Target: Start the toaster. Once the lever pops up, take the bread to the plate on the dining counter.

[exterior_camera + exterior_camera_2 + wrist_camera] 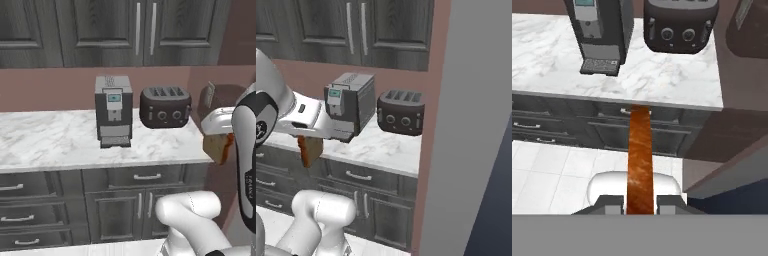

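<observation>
Indoors, claw (640, 202) clamped on bread (640, 160), marble worktop (45, 140), toaster (165, 107), dark cabinets (120, 30)

Glossy veined marble worktop (50, 137), matt toaster (165, 107)

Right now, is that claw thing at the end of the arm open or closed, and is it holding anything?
End effector: closed on the bread, held edge-on between its fingers, out in front of the worktop.

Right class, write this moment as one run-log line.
pincer: shut on bread | bread: clear of toaster, held off the worktop | plate: not reached
</observation>
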